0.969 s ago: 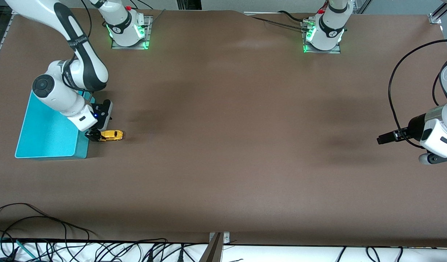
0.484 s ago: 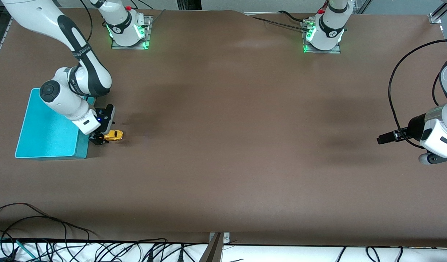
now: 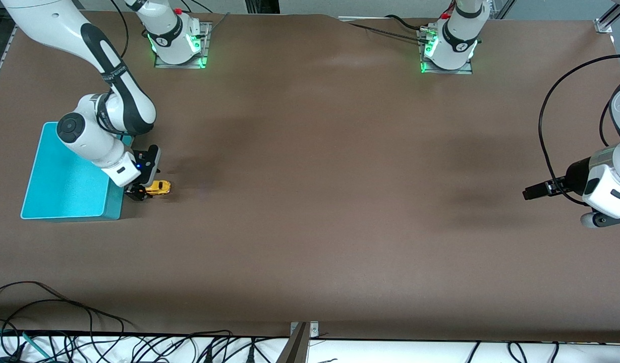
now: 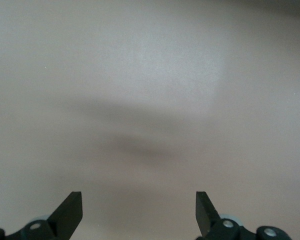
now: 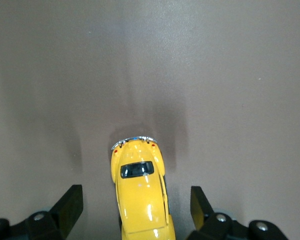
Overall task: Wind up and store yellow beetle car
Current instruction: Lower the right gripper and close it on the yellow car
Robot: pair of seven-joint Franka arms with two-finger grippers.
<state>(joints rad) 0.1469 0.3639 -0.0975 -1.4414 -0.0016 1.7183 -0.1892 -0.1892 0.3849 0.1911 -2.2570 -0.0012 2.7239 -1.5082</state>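
You've got a glossy yellow beetle car (image 5: 142, 200) on matt brown table (image 3: 340, 201); turquoise bin (image 3: 67, 176) looks smooth plastic.

One yellow beetle car (image 3: 158, 187) sits on the bench (image 3: 320, 201). One turquoise bin (image 3: 67, 186) stands beside it. Two arms work here, each with one claw: the right claw (image 3: 137, 194) and the left claw (image 3: 531, 192).

Front view: high, facing both arm bases across the desk (image 3: 310, 201).
Wrist views: close, looking down.
Shared: yellow beetle car (image 3: 158, 187) (image 5: 140, 195), front and right wrist.
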